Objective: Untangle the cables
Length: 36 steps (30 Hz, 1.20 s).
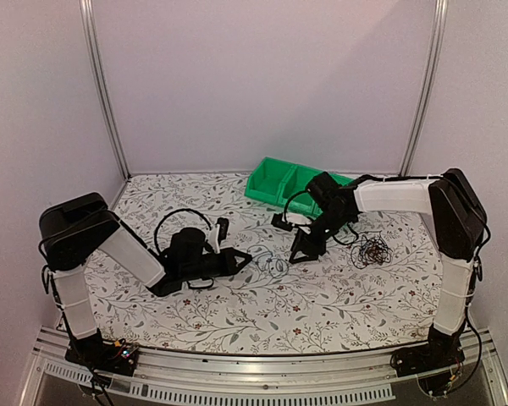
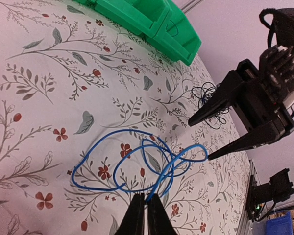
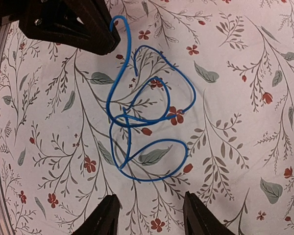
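The left end effector (image 2: 143, 215) pinches one end of the blue cable (image 2: 137, 166), likely anchoring it; its loops lie on the desk (image 2: 34, 98) just ahead of the tips. Beyond them the right end effector (image 2: 201, 140) hangs spread open, seemingly ready to pull a loop. The dark cables (image 2: 210, 100) lie farther behind it.

A green three-compartment bin (image 1: 267, 194) sits at the far edge of the floral-patterned table (image 1: 237, 309).
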Available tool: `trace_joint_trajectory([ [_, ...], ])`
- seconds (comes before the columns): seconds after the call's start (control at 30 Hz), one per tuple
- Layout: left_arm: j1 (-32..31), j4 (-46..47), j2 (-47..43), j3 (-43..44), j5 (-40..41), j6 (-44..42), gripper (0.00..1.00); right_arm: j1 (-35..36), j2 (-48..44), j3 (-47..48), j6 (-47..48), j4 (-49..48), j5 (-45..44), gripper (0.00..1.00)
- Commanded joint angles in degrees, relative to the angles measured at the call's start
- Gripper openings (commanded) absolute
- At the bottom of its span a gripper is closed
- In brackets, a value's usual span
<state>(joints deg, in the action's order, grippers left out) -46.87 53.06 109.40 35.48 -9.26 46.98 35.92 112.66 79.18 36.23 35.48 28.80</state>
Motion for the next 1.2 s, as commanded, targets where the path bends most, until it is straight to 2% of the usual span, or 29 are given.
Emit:
trace_joint_trajectory([
  [0.0, 1.9, 1.4, -1.5, -0.2, -2.0, -0.8, 0.00, 2.1, 4.4, 5.1, 0.2, -1.1, 2.1, 0.50],
  [0.17, 2.3, 1.4, -1.7, -0.3, -2.3, -0.8, 0.00, 2.4, 9.6, 9.3, -0.9, 0.4, 6.4, 0.54],
  [0.23, 2.4, 1.4, -1.8, -0.4, -2.2, -0.7, 0.00, 2.5, 11.1, 10.3, -0.9, 1.6, 7.8, 0.49],
  [0.3, 2.7, 1.5, -2.0, -0.7, -2.2, -0.6, 0.00, 2.6, 11.7, 10.5, -0.8, 2.0, 9.1, 0.33],
  [0.37, 3.3, 1.4, -2.4, -0.9, -2.2, -0.5, 0.00, 2.6, 10.6, 8.8, -0.9, 1.7, 9.7, 0.07],
  [0.4, 3.8, 1.0, -2.8, -1.2, -2.1, -0.5, 0.00, 2.6, 9.1, 7.5, -0.9, 1.7, 9.6, 0.00],
  [0.6, 11.0, -7.0, -11.2, -5.5, 4.9, -1.7, 0.00, 2.5, -10.0, -8.5, 5.8, 4.5, 6.2, 0.00],
  [0.8, 19.6, -17.2, -17.7, -5.3, 9.0, -6.0, 0.00, 0.9, -27.5, -19.5, 9.6, 7.4, -0.9, 0.00],
  [0.93, 23.8, -20.4, -21.8, -6.5, 12.7, -6.2, 0.00, -9.3, -32.5, -20.6, 7.6, 8.3, 3.2, 0.00],
  [1.07, 26.5, -22.7, -27.2, -7.8, 14.5, -7.6, 0.00, -21.1, -32.6, -17.6, 8.8, 11.6, 8.6, 0.00],
  [1.17, 26.8, -20.0, -28.8, -8.4, 10.6, -10.7, 0.00, -23.3, -31.8, -16.1, 9.2, 11.4, 10.1, 0.00],
])
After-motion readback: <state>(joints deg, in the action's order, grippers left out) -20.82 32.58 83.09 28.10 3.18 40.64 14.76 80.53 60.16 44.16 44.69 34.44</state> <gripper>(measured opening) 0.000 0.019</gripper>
